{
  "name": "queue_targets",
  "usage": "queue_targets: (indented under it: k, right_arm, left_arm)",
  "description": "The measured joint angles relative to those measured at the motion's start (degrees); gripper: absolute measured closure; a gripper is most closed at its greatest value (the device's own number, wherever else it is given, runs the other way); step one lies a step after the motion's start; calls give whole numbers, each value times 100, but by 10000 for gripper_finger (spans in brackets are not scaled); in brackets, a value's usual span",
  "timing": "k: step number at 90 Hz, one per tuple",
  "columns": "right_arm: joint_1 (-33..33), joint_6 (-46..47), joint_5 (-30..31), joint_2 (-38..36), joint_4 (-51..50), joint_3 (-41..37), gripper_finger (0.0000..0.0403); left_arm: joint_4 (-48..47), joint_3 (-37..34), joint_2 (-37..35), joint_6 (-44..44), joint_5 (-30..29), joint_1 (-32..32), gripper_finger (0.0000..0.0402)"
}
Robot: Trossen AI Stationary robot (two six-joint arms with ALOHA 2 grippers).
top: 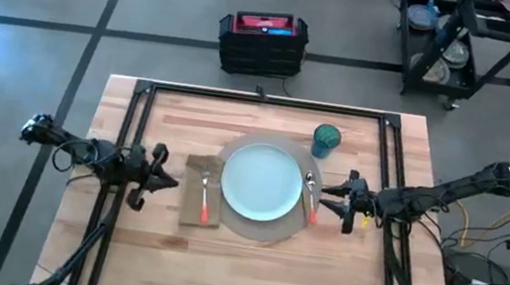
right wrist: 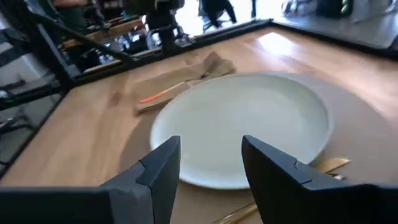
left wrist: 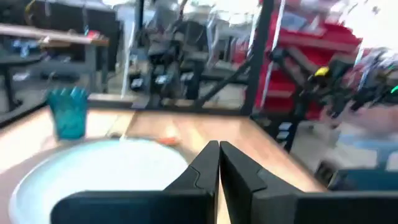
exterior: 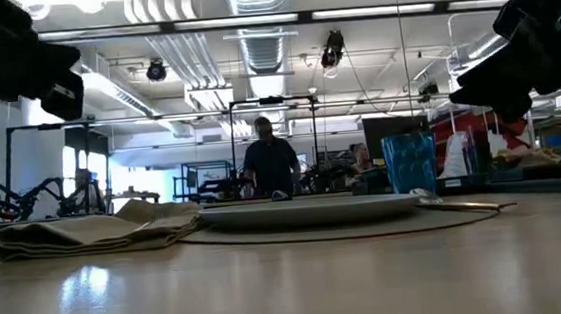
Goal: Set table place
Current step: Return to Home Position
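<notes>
Plate (top: 262, 180) between left end effector (top: 173, 183) and right end effector (top: 325, 198), touching neither.

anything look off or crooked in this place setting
Nothing stands out: plate centred on the mat, fork on the napkin left of it, spoon right, cup upright. The napkin is slightly rumpled.

One each: plate (top: 262, 179); mat (top: 265, 234); cup (top: 325, 139); napkin (top: 194, 180); fork (top: 204, 200); spoon (top: 311, 198).

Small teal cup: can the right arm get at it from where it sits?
Probably yes. The right pincer hangs open beside the pale blue-green plate, near the small teal cup, with nothing standing between them. The left pincer waits across the plate.
</notes>
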Motion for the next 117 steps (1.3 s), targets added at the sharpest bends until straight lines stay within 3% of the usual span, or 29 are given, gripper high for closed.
queue_targets:
  k: [8, 21, 40, 53, 72, 96, 109, 117]
  right_arm:
    - [-176, -105, -248, -63, -1, 1, 252]
    - [-985, -357, -1245, 133, 178, 1, 256]
    - [-2887, -507, -3414, 453, 841, 1, 254]
    - [-3441, -174, -4442, 277, 764, 1, 248]
    - [-3202, -103, -4481, -443, 248, 91, 239]
    - [-2876, -420, -3727, -1910, -1942, 419, 238]
    - [-2829, -396, -3561, -2841, -2566, 441, 238]
    - [-2823, -415, -3415, -2843, -2734, 453, 238]
  left_arm:
    - [44, 0, -11, 138, -48, 65, 402]
    - [76, -2, -47, 409, -42, 210, 402]
    - [95, 3, -161, 548, 596, 425, 402]
    - [-462, 165, -292, 563, 515, 427, 402]
    - [-692, 619, -292, 692, 598, 371, 402]
    - [-967, 990, -292, 703, 706, 316, 402]
    - [-950, 990, -292, 611, 500, 315, 402]
    - [-997, 990, -292, 463, 399, 315, 402]
